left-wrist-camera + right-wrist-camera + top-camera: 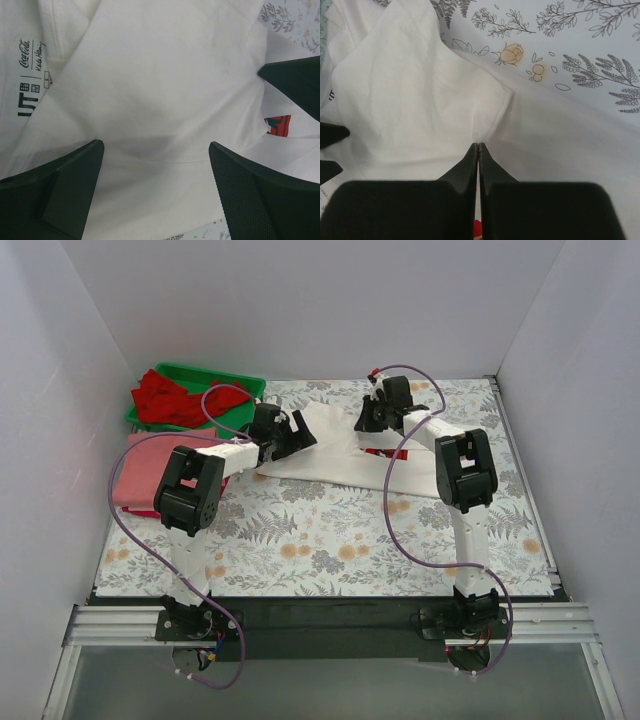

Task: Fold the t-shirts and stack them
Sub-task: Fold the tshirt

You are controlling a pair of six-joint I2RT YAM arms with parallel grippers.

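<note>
The cream-white t-shirt (325, 445) lies partly folded at the back middle of the table. Its red-and-black print (278, 125) shows in the left wrist view, and its neck label (29, 75) at the left there. My left gripper (293, 436) is open just above the shirt's left part, its jaws (156, 150) wide apart with white cloth between them. My right gripper (368, 420) is shut, its tips (478, 146) pinching a fold of the white shirt (410, 100). A folded salmon-pink shirt (150, 465) lies at the left. Red shirts (175, 400) are heaped in the tray.
The green plastic tray (245, 381) stands at the back left. The table has a floral cloth (330, 540). White walls close in the left, back and right. Purple cables loop along both arms.
</note>
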